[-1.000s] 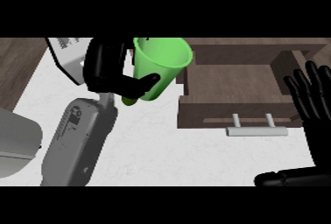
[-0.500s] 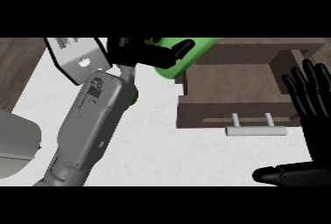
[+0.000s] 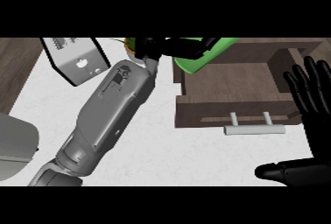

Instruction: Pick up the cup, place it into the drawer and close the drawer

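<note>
White speckled surface [image 3: 168, 148] underfoot of everything, wood-toned at far left. Open brown drawer [image 3: 226, 87] at upper right, front panel with a pale bar handle [image 3: 254, 129] facing the lower edge. Grey left forearm [image 3: 107, 118] slanting up from lower left to the drawer's back left corner. Right robot hand [image 3: 313, 94] at the right edge, released, fingers straight and upright. Left robot hand [image 3: 174, 47] grasping the green cup [image 3: 203, 59], tilted over the drawer's rear left rim. Grey box [image 3: 76, 59] at upper left.
</note>
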